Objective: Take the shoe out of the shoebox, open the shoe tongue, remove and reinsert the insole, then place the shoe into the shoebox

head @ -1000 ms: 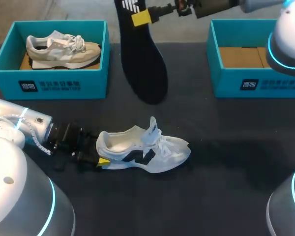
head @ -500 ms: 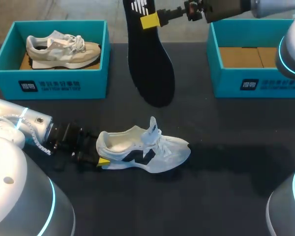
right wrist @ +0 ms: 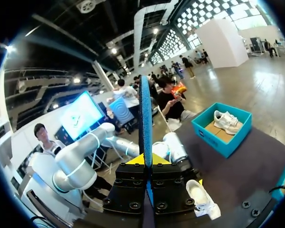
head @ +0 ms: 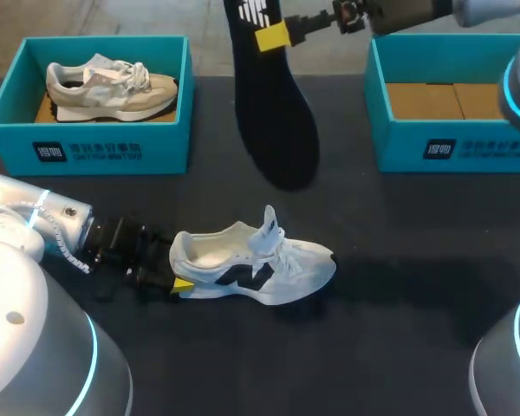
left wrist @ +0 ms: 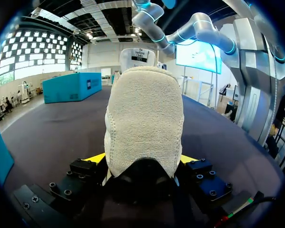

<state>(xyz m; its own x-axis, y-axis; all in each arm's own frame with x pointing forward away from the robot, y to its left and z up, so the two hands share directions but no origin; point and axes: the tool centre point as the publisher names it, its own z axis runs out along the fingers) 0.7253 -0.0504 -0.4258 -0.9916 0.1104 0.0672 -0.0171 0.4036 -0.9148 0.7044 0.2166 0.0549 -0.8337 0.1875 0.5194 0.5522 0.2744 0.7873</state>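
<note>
A white shoe (head: 256, 264) with a dark side logo lies on its sole on the black table, toe to the right. My left gripper (head: 177, 272) is shut on its heel; in the left wrist view the suede heel (left wrist: 145, 123) fills the gap between the yellow fingertips (left wrist: 96, 158). High over the far middle of the table, a dark insole (head: 273, 113) hangs toe-down with my right gripper (head: 273, 36) shut on its heel end. The right wrist view shows the insole (right wrist: 145, 114) edge-on between that gripper's (right wrist: 145, 160) fingers, with the white shoe (right wrist: 202, 199) below.
A teal shoebox (head: 95, 152) at the far left holds a beige shoe (head: 108, 85). A second teal shoebox (head: 451, 147) at the far right shows only its cardboard floor. Bare black table lies between and in front of them.
My right gripper has carried the hanging insole a little to the right. The left gripper and the white shoe have stayed put.
</note>
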